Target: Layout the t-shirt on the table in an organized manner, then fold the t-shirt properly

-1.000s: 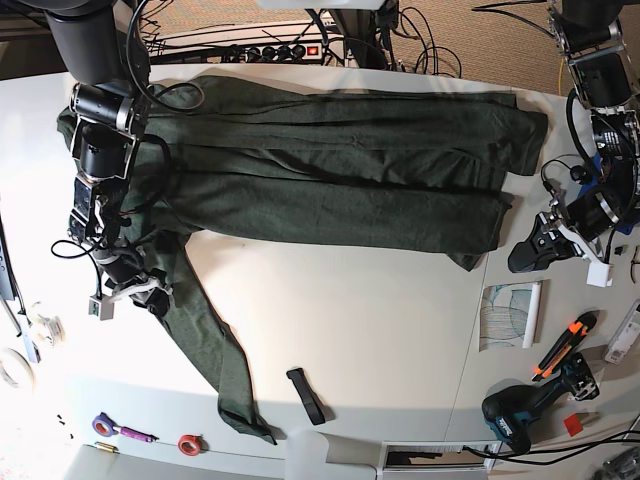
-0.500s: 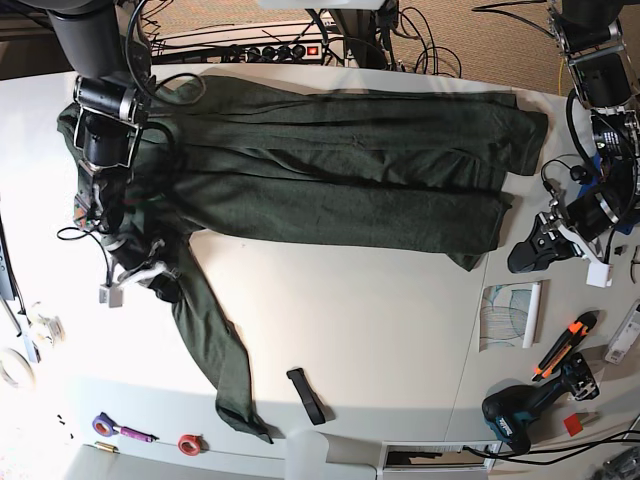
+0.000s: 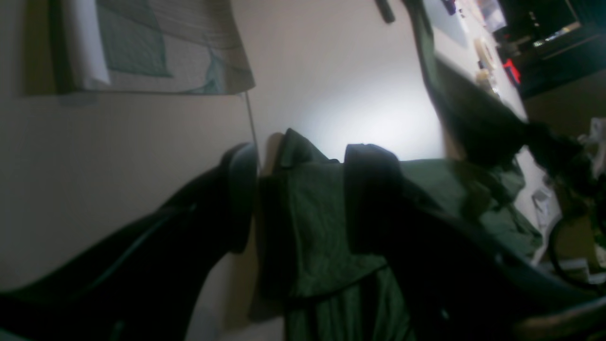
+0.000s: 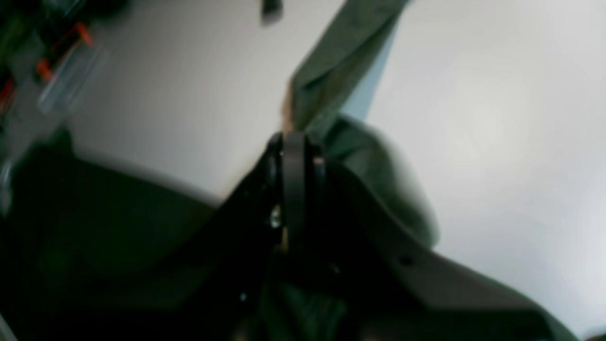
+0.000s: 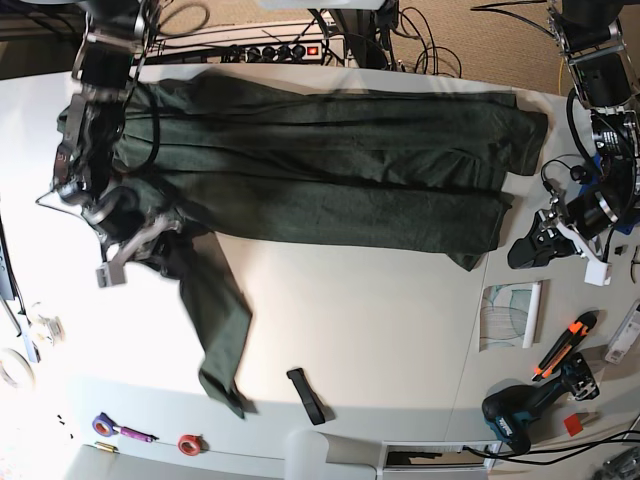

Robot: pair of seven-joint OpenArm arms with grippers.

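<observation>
One sleeve (image 5: 215, 320) sits clamped in the right pincer (image 4: 293, 142) at 9 o'clock. Pulling could drag the t-shirt (image 5: 330, 170) askew, since the left pincer (image 3: 300, 189), 3 o'clock, gapes empty.

robotics workshop, cordless drill (image 5: 525, 405), orange utility knife (image 5: 562, 346), power strip (image 5: 282, 50), tangled cables (image 5: 425, 45) behind table (image 5: 380, 320)

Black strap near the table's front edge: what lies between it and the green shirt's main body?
Only bare white table; the base view shows nothing between the black strap and the t-shirt.
</observation>
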